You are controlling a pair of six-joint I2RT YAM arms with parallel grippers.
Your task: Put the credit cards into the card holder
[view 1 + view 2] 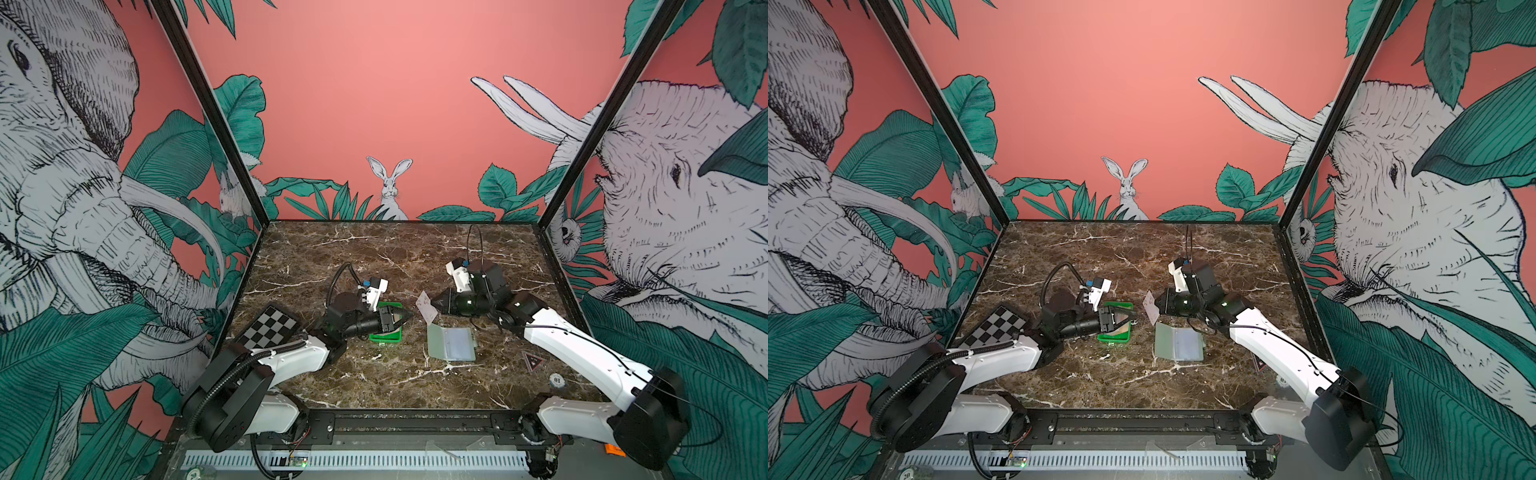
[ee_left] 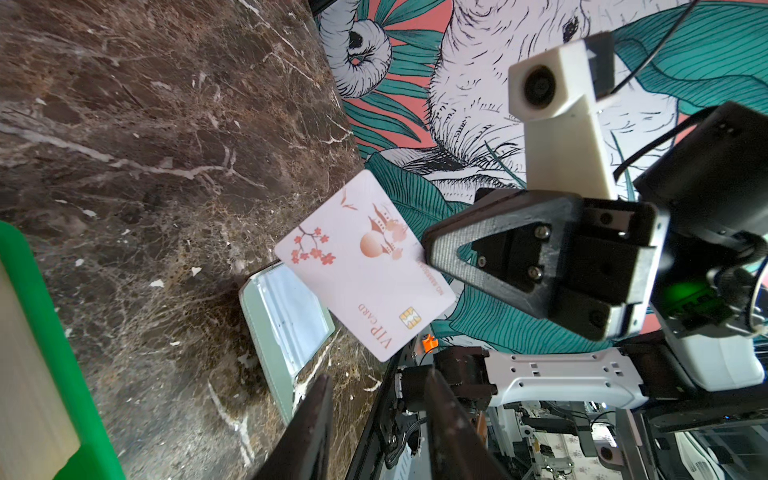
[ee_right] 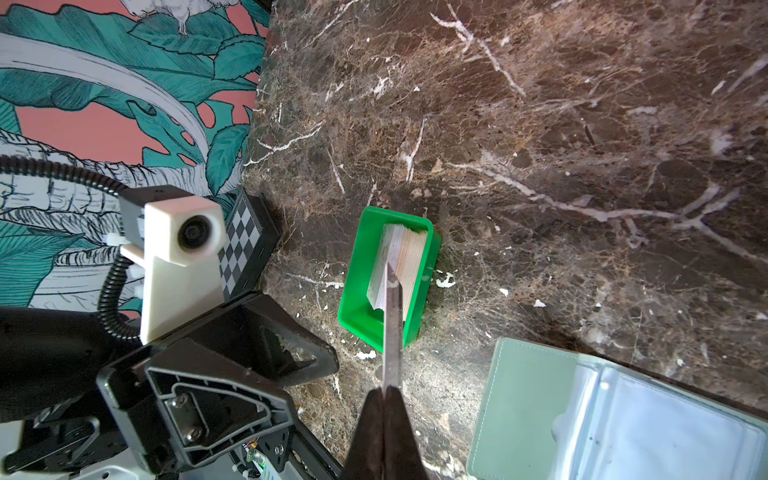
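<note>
Pale pink-white plastic with blossom artwork, a gold chip and "VIP CARD" lettering, one credit card [image 2: 365,266] is held tilted and clear of the worktop [image 1: 374,257]. One of its edges is pinched between the closed jaws of the right gripper [image 1: 434,302], and the right wrist view shows the card edge-on. In both top views it hangs near the far left corner of the card holder [image 1: 451,343]. The holder lies open and flat on the brown marble, with its sage-green cover to the left and its clear sleeves facing up. The card stack [image 3: 405,257] rests inside the bright green tray [image 3: 357,291], left of the holder and apart from it. The left gripper [image 1: 409,316] hovers over the tray, its jaws partly apart with nothing between them. A checkerboard plate [image 1: 270,328] lies near the left edge of the worktop.
</note>
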